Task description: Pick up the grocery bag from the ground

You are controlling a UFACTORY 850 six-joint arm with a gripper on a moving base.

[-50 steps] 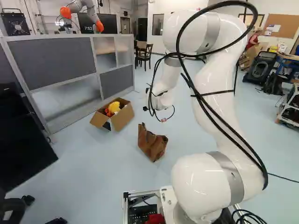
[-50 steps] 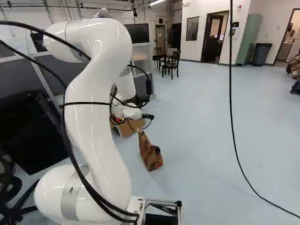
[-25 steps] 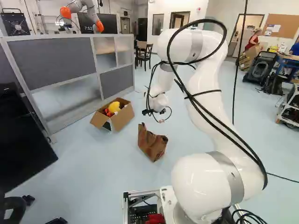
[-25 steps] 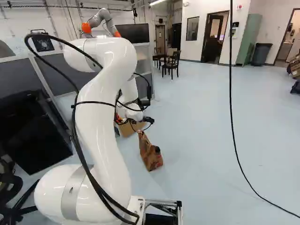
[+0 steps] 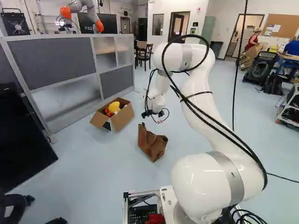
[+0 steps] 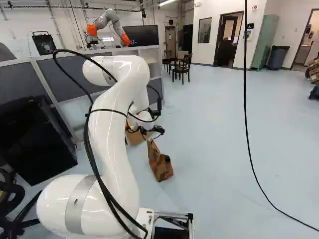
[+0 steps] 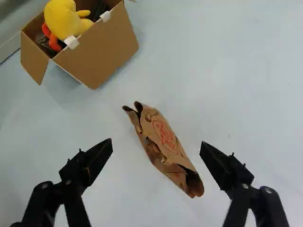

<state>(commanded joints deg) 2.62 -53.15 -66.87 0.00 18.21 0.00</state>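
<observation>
The pale blue floor [image 5: 103, 168] holds a brown paper bag [image 5: 152, 144] — beyond the bag, an open cardboard box [image 5: 122, 118] — and, farther past the bag, a grey partition [image 5: 56, 63] and a dark chair [image 6: 183, 68].

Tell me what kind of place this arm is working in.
Probably a robotics lab or workshop: another robot arm stands behind the low partition, a monitor sits near it, and loose cables hang over an open, smooth floor.

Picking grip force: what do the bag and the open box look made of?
Bag: likely brown paper, matte; sharp creases and crumpled edges show. Box: probably plain corrugated cardboard, matte tan; stiff flat walls and a folded-out flap suggest it.
</observation>
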